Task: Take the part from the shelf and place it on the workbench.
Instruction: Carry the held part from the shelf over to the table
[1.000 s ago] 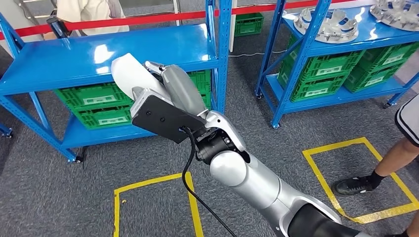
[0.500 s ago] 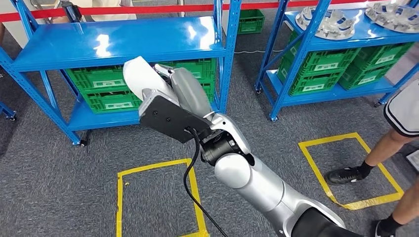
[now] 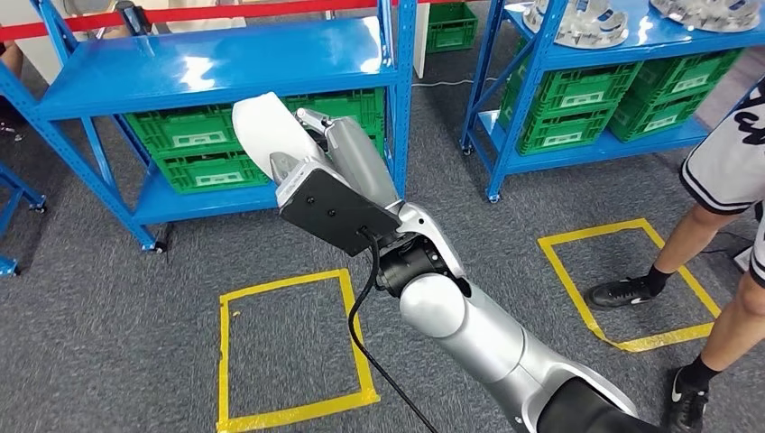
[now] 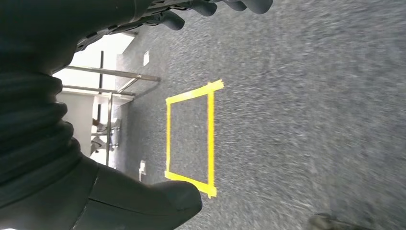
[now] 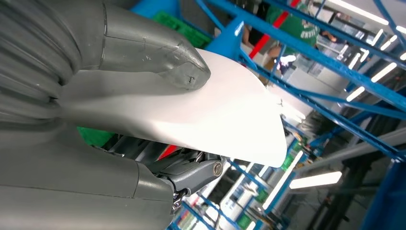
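My right hand (image 3: 338, 167) is raised in the middle of the head view and holds a white curved part (image 3: 262, 126). In the right wrist view the thick grey thumb (image 5: 158, 48) presses on top of the white part (image 5: 225, 115) and the darker fingers (image 5: 191, 170) close under it. My left hand (image 4: 119, 201) hangs over the grey carpet with its fingers apart and nothing in it. A blue shelf (image 3: 207, 63) with a bare top board stands behind the part.
Green crates (image 3: 189, 149) fill the lower shelf boards. A second blue shelf (image 3: 622, 36) at the right carries round metal parts (image 3: 577, 20). Yellow tape squares (image 3: 289, 347) mark the grey carpet. A person's legs (image 3: 713, 262) stand at the right edge.
The whole scene has shifted as the camera moved: the shelves slid up and left, and the person's legs came further into the picture. My right hand keeps holding the white part.
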Controlling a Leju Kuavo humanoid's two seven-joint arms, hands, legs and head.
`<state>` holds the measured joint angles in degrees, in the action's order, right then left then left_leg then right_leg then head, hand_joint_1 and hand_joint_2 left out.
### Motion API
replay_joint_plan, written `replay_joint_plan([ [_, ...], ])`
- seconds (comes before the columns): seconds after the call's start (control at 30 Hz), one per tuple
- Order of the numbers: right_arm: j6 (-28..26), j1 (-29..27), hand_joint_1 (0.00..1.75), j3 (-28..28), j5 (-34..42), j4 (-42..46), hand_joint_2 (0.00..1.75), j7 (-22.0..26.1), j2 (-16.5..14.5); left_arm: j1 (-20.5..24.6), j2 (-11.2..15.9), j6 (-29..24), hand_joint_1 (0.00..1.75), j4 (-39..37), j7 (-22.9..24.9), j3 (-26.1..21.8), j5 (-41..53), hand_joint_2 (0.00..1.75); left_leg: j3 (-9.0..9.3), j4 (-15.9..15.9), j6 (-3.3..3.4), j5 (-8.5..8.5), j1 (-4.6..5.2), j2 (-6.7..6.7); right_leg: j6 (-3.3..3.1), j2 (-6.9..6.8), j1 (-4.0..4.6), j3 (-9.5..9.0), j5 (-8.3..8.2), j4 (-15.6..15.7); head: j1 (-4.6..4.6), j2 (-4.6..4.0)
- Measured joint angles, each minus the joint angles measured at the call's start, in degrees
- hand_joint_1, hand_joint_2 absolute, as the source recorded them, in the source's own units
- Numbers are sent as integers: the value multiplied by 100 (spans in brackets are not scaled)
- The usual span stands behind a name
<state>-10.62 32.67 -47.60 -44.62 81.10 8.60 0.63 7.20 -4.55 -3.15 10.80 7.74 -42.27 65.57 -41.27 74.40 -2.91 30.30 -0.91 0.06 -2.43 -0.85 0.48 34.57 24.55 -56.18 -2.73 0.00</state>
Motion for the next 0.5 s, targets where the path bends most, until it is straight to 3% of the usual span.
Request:
replay_joint_plan([
  [0.03,-16,3,175,-1,26,-25,175,5,2,-4,14,0,0,0,-3,0,-7,175,202,-146,-34,-153,-19,1,35,-4,-28,126,-54,-58,-1,0],
  [0.07,-31,11,175,-2,48,-45,175,11,4,-5,21,0,0,0,-5,0,-13,175,479,-470,-80,-197,-43,0,75,-8,-49,247,-99,-128,1,0],
  [0.1,-44,24,175,-3,65,-58,175,15,4,-4,27,-1,0,1,-8,-1,-17,175,785,-877,-98,-137,-44,-9,116,-9,-59,350,-134,-205,1,0],
  [0.17,-64,64,175,-14,105,-85,175,25,4,-3,30,-3,0,1,-9,-2,-23,175,1139,-1428,-27,98,-35,-24,180,-8,-48,471,-210,-307,-10,0],
  [0.27,-63,133,175,-44,168,-173,175,17,4,-18,32,-7,0,-5,2,-2,-29,175,1090,-1487,197,68,-19,-8,260,0,-54,528,-263,-338,-23,0],
  [0.3,-60,146,175,-51,187,-205,175,10,4,-20,34,-7,0,-8,6,-2,-33,175,1043,-1486,259,14,-21,1,294,11,-66,570,-132,-428,-25,0],
  [0.33,-58,157,175,-57,202,-233,175,4,4,-20,37,-7,0,-9,8,-2,-38,175,982,-1487,310,-52,-25,11,327,23,-75,640,104,-629,-27,0],
  [0.4,-58,175,175,-68,217,-278,175,2,4,-17,45,-7,0,-9,10,-2,-43,175,818,-1483,354,-190,-17,14,368,39,-80,822,697,-1340,-30,0],
  [0.43,-61,181,175,-75,218,-304,175,1,4,-17,48,-7,0,-9,12,-2,-46,175,724,-1481,360,-263,-10,14,371,40,-79,886,880,-1712,-30,0],
  [0.47,-64,183,175,-83,220,-329,175,-2,4,-18,50,-7,0,-9,14,-2,-51,175,630,-1478,362,-334,0,14,360,42,-76,884,922,-1963,-30,0],
  [0.5,-69,184,175,-90,221,-352,175,-4,4,-18,51,-7,0,-10,16,-2,-56,175,538,-1476,361,-405,10,14,334,46,-68,788,839,-2023,-31,0],
])
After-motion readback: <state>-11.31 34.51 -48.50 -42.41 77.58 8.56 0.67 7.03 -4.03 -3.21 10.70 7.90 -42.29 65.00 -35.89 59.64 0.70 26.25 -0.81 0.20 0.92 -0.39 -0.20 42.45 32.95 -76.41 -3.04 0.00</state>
